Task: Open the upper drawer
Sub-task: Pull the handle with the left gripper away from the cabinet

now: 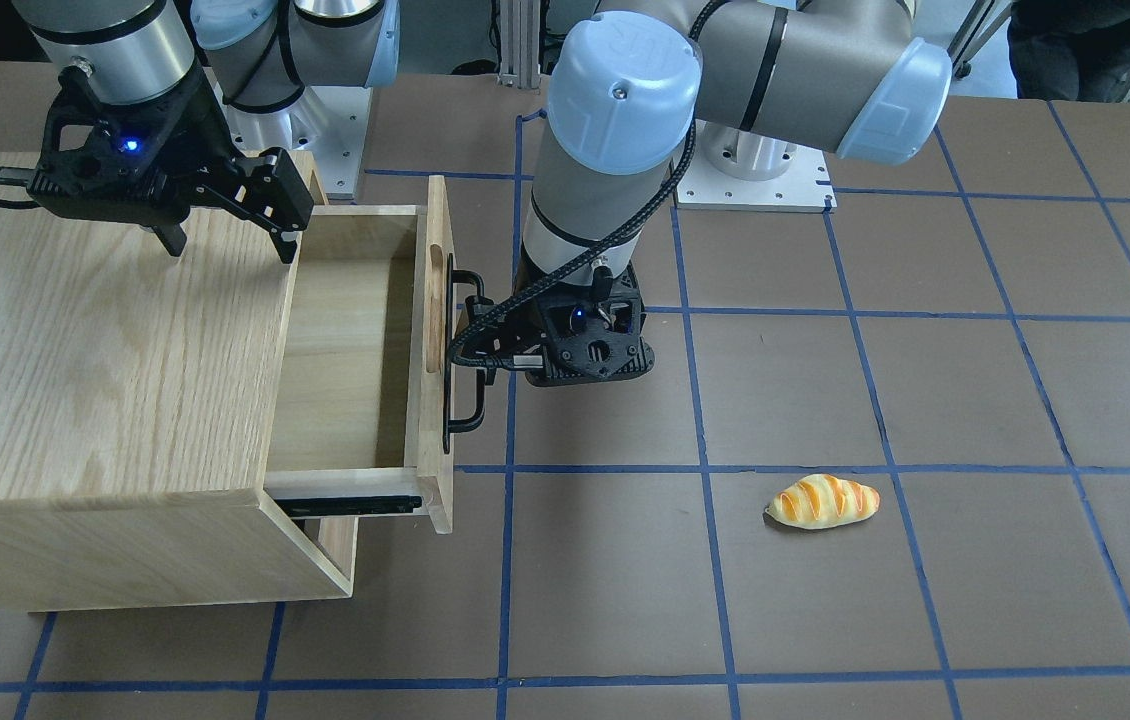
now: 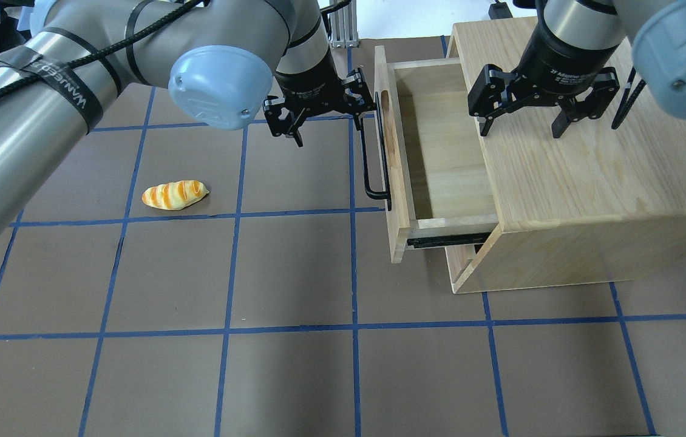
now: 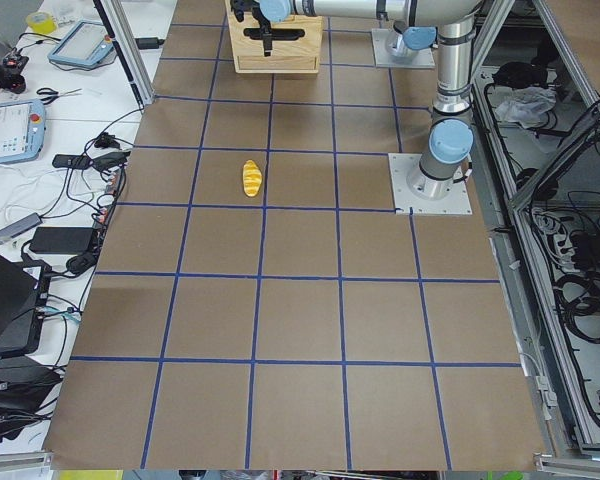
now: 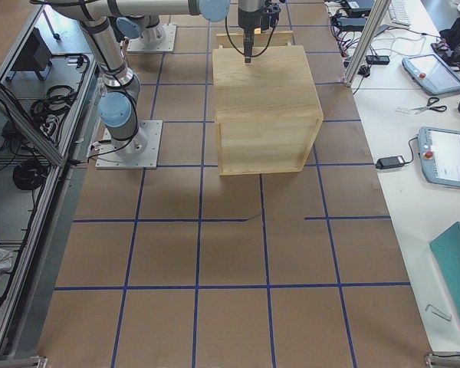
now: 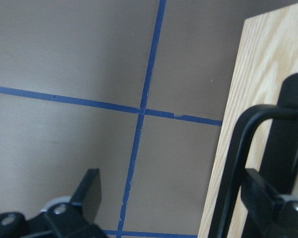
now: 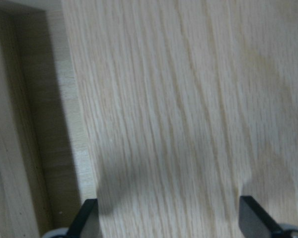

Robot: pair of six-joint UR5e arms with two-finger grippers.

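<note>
The upper drawer (image 1: 345, 350) stands pulled out of the oak cabinet (image 1: 95, 350), its inside bare. Its slotted front panel (image 2: 393, 170) carries a long black bar handle (image 2: 373, 152). My left gripper (image 2: 326, 124) is open at the far end of the handle. In the left wrist view one finger (image 5: 268, 198) sits between the bar (image 5: 238, 163) and the drawer front (image 5: 258, 74), while the other finger (image 5: 89, 191) hangs over the table. My right gripper (image 2: 522, 130) is open and empty just above the cabinet top (image 6: 179, 109).
A toy bread roll (image 1: 822, 501) lies on the brown mat, also seen in the overhead view (image 2: 174, 194), well away from the cabinet. A second front panel (image 2: 461, 267) shows below the drawer. Blue tape lines grid the table.
</note>
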